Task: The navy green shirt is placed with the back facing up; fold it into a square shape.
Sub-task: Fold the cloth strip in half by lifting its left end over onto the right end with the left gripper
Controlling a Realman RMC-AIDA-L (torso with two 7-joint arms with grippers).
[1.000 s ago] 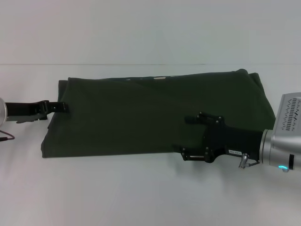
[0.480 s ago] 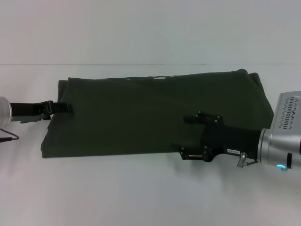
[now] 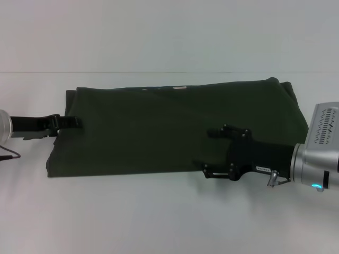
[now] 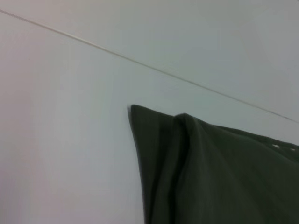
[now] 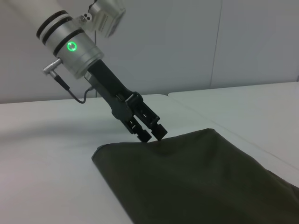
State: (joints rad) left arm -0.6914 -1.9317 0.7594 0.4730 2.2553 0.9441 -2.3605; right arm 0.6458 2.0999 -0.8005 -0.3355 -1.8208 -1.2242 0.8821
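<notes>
While the shirt [image 3: 175,127] lay as a long folded band across the worktop [image 3: 159,222], the left pincer [image 3: 73,121] met its left edge, tips spread apart, not pinching cloth. The right pincer [image 3: 207,153] hovered spread over the near right part. Uneven pulls from either could drag layers askew, spoiling the square.

Count on the white table [image 3: 159,222]
One dark olive-green soft fabric shirt [image 3: 159,127]; two black grippers, left gripper [image 3: 71,121] and right gripper [image 3: 209,153]; one table.
</notes>
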